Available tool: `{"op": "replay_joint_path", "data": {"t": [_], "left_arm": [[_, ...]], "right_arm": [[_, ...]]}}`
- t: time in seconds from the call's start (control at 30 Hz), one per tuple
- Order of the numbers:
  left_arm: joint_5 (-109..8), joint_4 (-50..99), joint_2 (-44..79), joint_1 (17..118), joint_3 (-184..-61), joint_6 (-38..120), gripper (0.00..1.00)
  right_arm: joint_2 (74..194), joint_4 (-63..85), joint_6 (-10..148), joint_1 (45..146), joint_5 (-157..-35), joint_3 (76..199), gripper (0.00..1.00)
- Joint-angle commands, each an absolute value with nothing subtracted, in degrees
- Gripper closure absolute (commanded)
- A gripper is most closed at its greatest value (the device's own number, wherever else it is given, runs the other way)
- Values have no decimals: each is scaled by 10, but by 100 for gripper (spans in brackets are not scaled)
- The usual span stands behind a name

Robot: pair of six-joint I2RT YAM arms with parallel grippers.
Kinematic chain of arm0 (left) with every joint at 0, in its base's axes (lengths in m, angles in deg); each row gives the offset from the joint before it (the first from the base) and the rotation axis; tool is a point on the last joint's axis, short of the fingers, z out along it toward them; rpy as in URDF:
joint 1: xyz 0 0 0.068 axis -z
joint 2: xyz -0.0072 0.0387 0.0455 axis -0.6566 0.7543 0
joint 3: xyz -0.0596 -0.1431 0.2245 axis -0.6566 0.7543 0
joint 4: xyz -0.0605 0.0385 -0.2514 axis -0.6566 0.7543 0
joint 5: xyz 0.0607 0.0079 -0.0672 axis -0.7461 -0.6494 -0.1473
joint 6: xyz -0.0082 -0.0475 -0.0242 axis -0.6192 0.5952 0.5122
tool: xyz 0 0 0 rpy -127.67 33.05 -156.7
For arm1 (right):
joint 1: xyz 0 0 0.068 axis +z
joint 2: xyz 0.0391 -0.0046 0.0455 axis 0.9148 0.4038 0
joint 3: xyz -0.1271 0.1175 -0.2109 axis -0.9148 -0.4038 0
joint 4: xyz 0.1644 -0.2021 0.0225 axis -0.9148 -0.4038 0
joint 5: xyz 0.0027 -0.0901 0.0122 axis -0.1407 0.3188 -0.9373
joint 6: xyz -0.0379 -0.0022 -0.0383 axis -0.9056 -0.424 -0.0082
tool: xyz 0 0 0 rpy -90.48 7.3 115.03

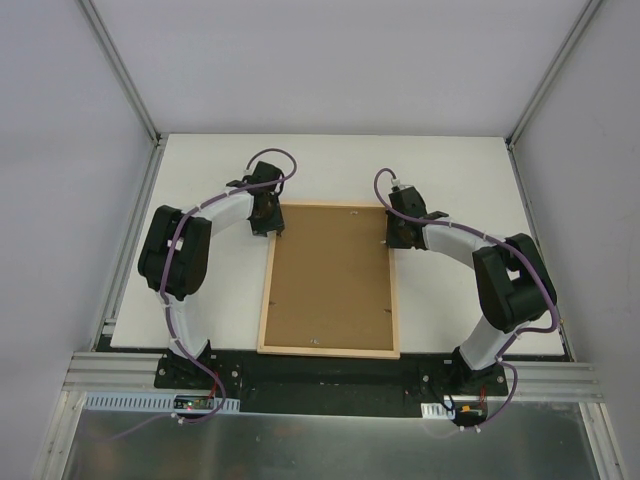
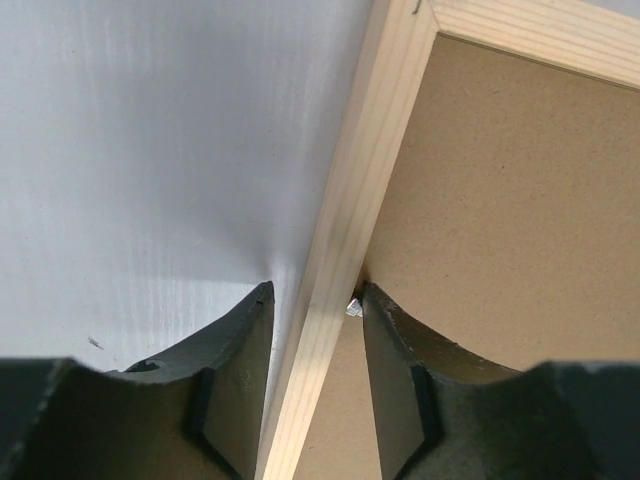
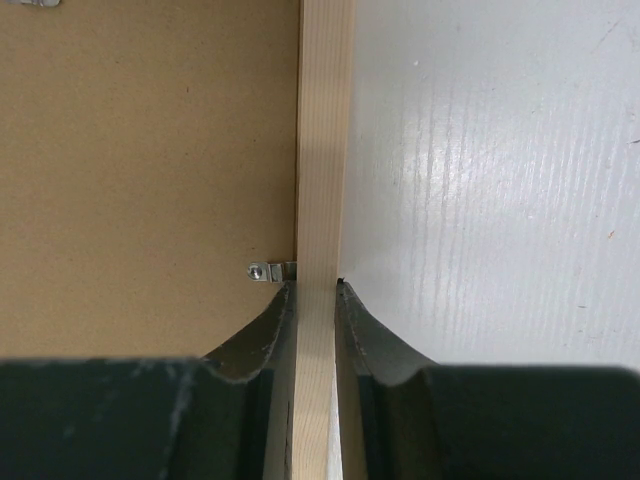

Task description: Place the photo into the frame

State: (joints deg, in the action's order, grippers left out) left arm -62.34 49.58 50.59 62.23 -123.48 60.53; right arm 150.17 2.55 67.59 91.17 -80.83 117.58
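The frame [image 1: 330, 351] lay flat on the white table [image 1: 330, 165], its brown backing board [image 1: 330, 275] facing up. The right gripper [image 3: 315, 285] was clamped on the frame's right rail near the far corner, both fingers tight against the wood. The left gripper [image 2: 315, 295] straddled the left rail near its far corner, jaws partly open with a sliver of gap on each side, gripping nothing.

Top external: fixed high above and behind the arm bases [image 1: 190, 370], looking down on the whole white table [image 1: 200, 180], far off. Left wrist: very close, looking forward past its own fingers [image 2: 235, 380] along the left rail of the frame [image 2: 345, 230]. Right wrist: equally close, looking along the right rail between its fingers [image 3: 250, 360]. Shared by all three: frame, brown backing board [image 1: 330, 270], table.
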Motion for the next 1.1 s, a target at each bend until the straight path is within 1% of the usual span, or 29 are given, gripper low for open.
{"op": "replay_joint_path", "data": {"t": [0.0, 0.1, 0.2, 0.37, 0.47, 0.97, 1.07], "left_arm": [[-617, 546, 512, 621, -1219, 616, 60], [-621, 546, 513, 621, -1220, 622, 64], [-628, 545, 510, 621, -1216, 627, 73], [-629, 545, 506, 620, -1207, 635, 91], [-625, 545, 504, 621, -1203, 638, 99], [-602, 541, 499, 620, -1206, 627, 100], [-605, 541, 501, 620, -1206, 614, 100]], "right_arm": [[1508, -51, 664, 915, -835, 1157, 97], [1508, -51, 663, 915, -835, 1157, 97], [1508, -52, 664, 915, -836, 1159, 97], [1508, -52, 664, 915, -836, 1158, 97], [1509, -52, 663, 915, -835, 1159, 97], [1514, -55, 664, 915, -836, 1163, 97], [1515, -56, 667, 915, -835, 1163, 93]]}}
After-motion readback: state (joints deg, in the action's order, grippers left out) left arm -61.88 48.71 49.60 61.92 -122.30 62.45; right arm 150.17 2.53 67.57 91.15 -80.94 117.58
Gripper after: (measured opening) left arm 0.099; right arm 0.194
